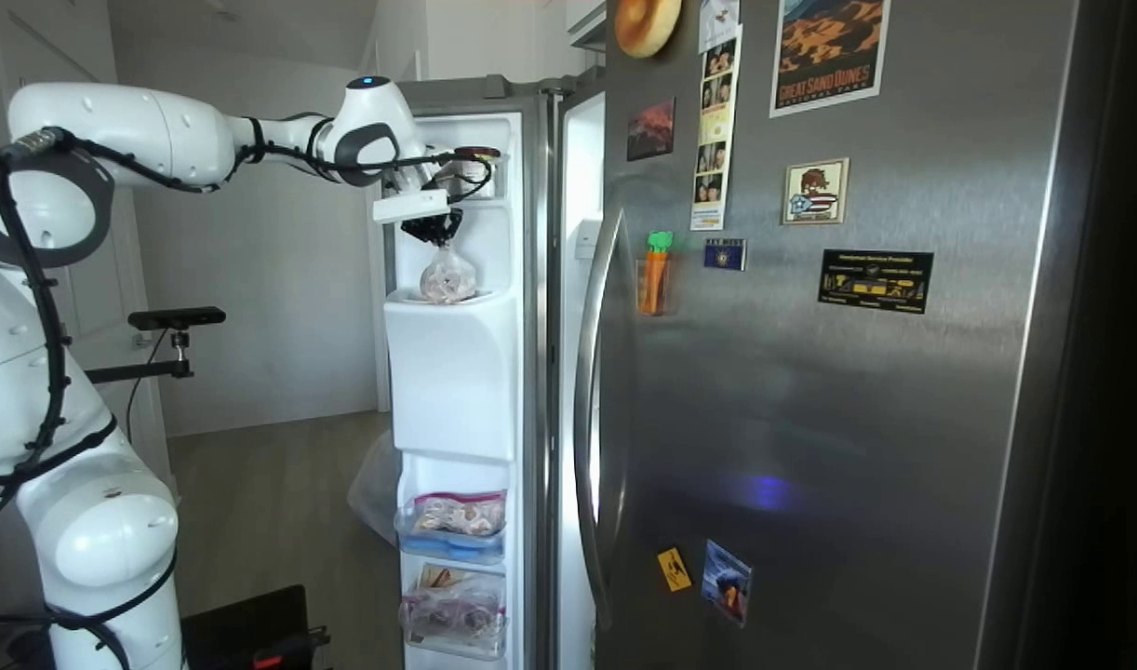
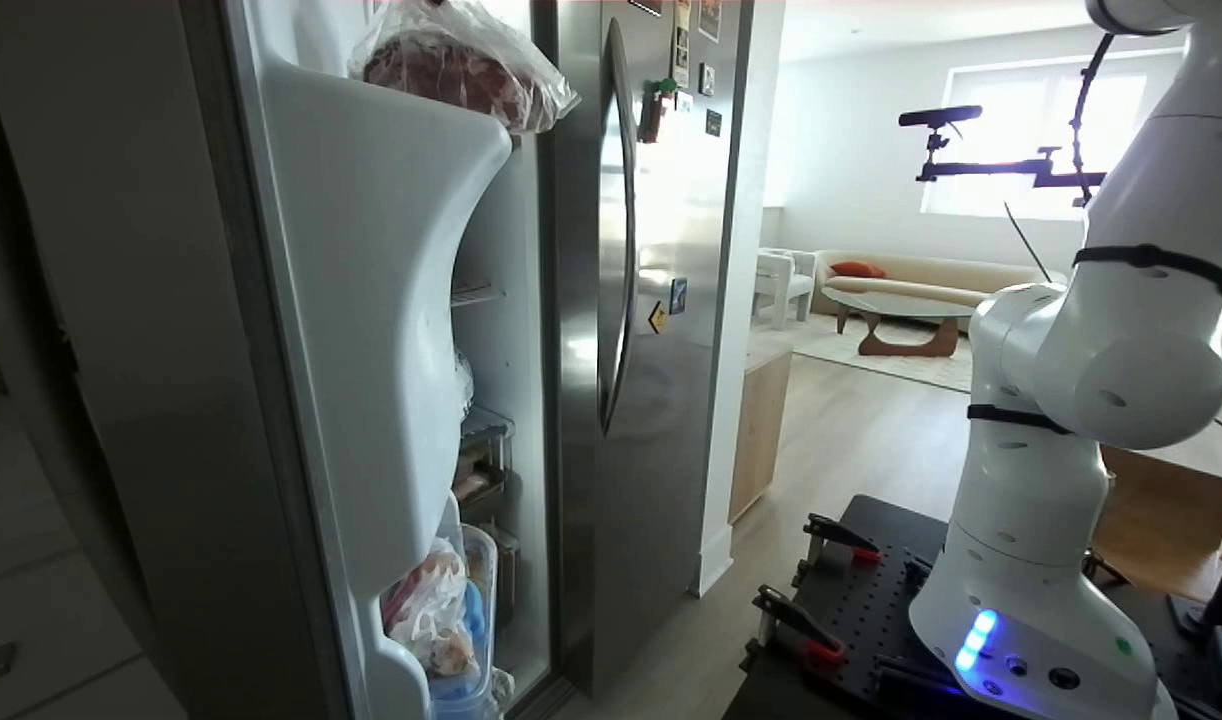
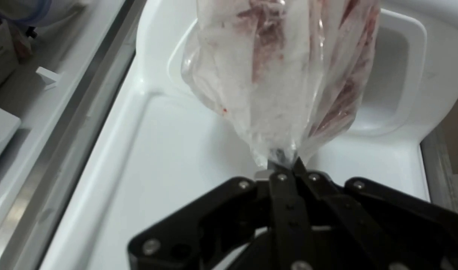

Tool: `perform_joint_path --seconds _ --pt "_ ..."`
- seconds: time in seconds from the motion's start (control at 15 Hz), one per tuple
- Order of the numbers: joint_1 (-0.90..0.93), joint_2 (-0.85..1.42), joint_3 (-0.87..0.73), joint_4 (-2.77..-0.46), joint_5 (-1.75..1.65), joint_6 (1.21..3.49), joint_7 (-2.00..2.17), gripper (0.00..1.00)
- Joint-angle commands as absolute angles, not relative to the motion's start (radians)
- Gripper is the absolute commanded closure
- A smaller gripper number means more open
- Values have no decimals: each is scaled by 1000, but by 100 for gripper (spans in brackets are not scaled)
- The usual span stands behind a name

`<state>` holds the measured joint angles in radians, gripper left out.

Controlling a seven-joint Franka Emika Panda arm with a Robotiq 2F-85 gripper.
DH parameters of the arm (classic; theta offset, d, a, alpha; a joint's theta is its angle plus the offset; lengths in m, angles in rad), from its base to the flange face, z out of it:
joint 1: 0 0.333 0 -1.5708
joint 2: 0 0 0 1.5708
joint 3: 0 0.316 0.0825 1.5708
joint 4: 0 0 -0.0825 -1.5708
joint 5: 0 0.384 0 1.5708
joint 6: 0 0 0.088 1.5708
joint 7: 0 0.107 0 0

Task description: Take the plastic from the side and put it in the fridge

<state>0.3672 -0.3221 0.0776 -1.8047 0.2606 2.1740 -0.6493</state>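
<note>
A clear plastic bag with reddish frozen meat (image 1: 448,279) is at the white ledge on the inside of the open fridge door (image 1: 452,372). In an exterior view the bag (image 2: 461,80) overlaps the ledge and bulges past its rim; I cannot tell how much weight the ledge bears. In the wrist view the bag (image 3: 285,75) hangs over the shallow recess of the door. My gripper (image 1: 441,240) is above the bag. In the wrist view the gripper (image 3: 283,163) is shut on the gathered end of the bag. The fingertips are partly hidden by the plastic.
Lower door bins (image 1: 452,540) hold several bagged items. A jar (image 1: 475,163) stands on the door's upper shelf beside the gripper. The closed steel door with its curved handle (image 1: 589,419) is close by. The fridge interior (image 2: 501,350) shows behind the open door.
</note>
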Motion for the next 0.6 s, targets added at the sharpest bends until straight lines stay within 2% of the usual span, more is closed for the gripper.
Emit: perform_joint_path --seconds 0.0,0.53 --pt "336 -323 96 -1780 264 2165 -608 99" --pt "288 -349 129 -1782 150 2279 -468 100"
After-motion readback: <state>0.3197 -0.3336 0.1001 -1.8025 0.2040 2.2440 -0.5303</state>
